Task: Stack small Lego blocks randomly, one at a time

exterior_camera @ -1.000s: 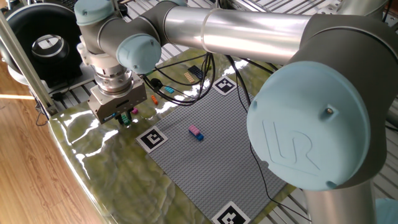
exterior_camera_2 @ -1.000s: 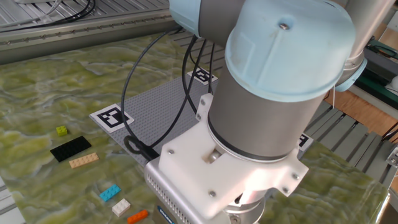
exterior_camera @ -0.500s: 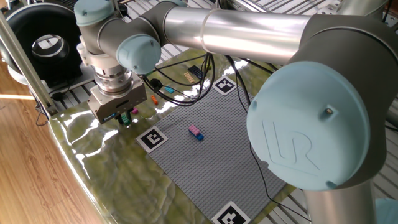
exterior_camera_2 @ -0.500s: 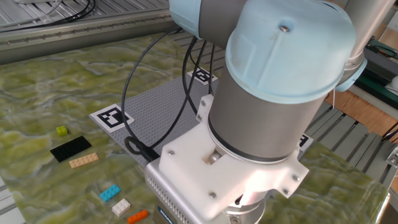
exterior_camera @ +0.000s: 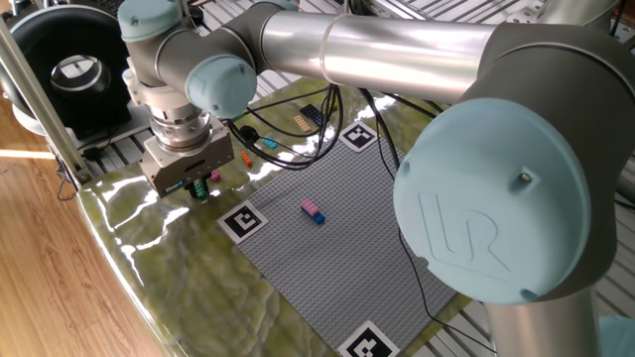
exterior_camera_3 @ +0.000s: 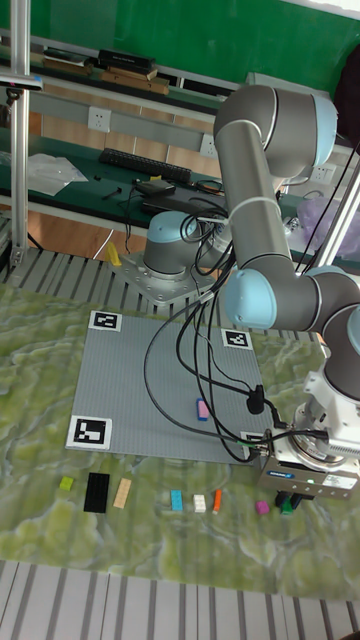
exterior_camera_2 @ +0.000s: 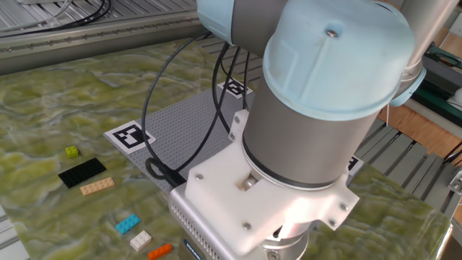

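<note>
My gripper [exterior_camera: 200, 188] [exterior_camera_3: 288, 500] is low over the marbled table near its edge. Its fingers sit on either side of a small green Lego block [exterior_camera: 201, 191] [exterior_camera_3: 287, 507], shut on it, and the block looks level with the table. A magenta block [exterior_camera: 215, 178] [exterior_camera_3: 262, 507] lies just beside it. A pink block stacked on a blue one [exterior_camera: 313, 210] [exterior_camera_3: 202, 409] stands on the grey baseplate [exterior_camera: 327, 258]. In the other fixed view the arm hides the gripper.
A row of loose pieces lies along the baseplate's edge: orange [exterior_camera_3: 216, 500] [exterior_camera_2: 160, 250], white [exterior_camera_3: 199, 503] [exterior_camera_2: 140, 240], cyan [exterior_camera_3: 176, 500] [exterior_camera_2: 128, 223], tan [exterior_camera_3: 123, 491] [exterior_camera_2: 97, 186], a black plate [exterior_camera_3: 96, 492] [exterior_camera_2: 81, 172] and lime [exterior_camera_3: 66, 483] [exterior_camera_2: 71, 152]. Black cables [exterior_camera: 298, 139] trail over the plate.
</note>
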Tool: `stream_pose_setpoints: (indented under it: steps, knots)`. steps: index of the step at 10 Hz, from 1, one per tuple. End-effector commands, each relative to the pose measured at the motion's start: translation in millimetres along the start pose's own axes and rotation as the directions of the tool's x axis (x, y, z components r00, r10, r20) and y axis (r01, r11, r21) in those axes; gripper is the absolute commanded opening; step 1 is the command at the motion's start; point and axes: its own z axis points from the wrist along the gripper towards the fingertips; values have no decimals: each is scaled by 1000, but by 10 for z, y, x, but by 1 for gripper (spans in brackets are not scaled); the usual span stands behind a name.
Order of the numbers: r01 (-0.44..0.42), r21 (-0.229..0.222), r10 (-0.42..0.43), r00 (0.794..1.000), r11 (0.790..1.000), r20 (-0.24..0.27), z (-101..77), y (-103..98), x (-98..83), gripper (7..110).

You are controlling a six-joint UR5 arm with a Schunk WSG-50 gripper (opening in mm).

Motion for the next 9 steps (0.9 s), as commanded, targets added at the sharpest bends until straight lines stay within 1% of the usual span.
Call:
stream_pose_setpoints:
  steps: [1, 2, 4, 5, 7, 9]
  knots:
    - [-23, -3, 23, 1000, 1000, -3, -18, -1, 0, 7]
    - [-33, 0, 33, 999, 999, -6, -37, -4, 8, 7]
    - [-32, -23, 32, 999, 999, -5, -140, 40, -7, 7]
    - [-25, -35, 25, 1000, 999, -9, -245, 53, -17, 7]
    - [3, -33, -3, 1000, 999, -17, -503, 28, -55, 7]
    - [47, -26, -48, 999, 999, -16, -755, -91, -86, 7]
